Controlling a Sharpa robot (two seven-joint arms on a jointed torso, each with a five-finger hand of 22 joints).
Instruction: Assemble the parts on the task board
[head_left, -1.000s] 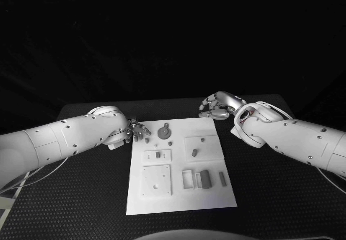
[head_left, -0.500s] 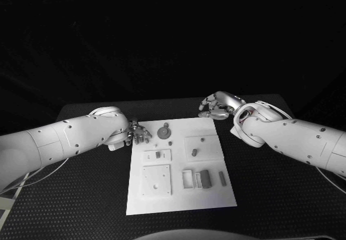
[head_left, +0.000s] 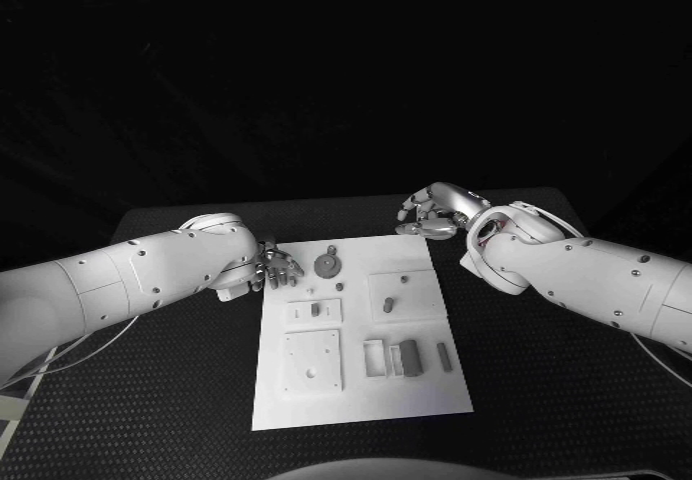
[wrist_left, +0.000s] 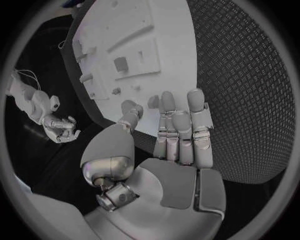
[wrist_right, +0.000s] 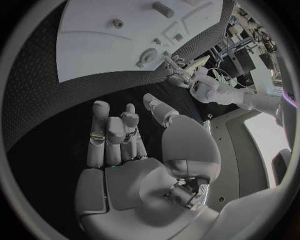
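Almost nothing has changed over the last second: my left hand (head_left: 274, 266) has eased a touch further in over the flat white rectangular task board (head_left: 433, 385) and now hovers there, just left of centre frame, fingers bent and only slightly open, holding nothing. My right hand (head_left: 433, 213) has stayed put beyond the board's upper right corner, fingers loosely curled with nothing in them. The small grey parts have not shifted. I read that as assembly not yet begun, with both hands poised at the board's far end on the black textured desk (head_left: 173, 400).

In the head view the parts lie in plain order: a round grey disc with a stem (head_left: 330, 264) near the board's top, close to my left hand; a small grey peg (head_left: 391, 303) on a raised square plate at centre; a dark grey rectangular block (head_left: 410, 358) and a thin grey bar (head_left: 444, 357) toward the lower right.

The left wrist view adds what the head camera cannot give: my palm from behind, fingertips (wrist_left: 182, 107) reaching over the board's rim without touching a part. The right wrist view shows the right hand's fingers (wrist_right: 115, 131) over bare desk, short of the board, and my left hand (wrist_right: 178, 70) across it.
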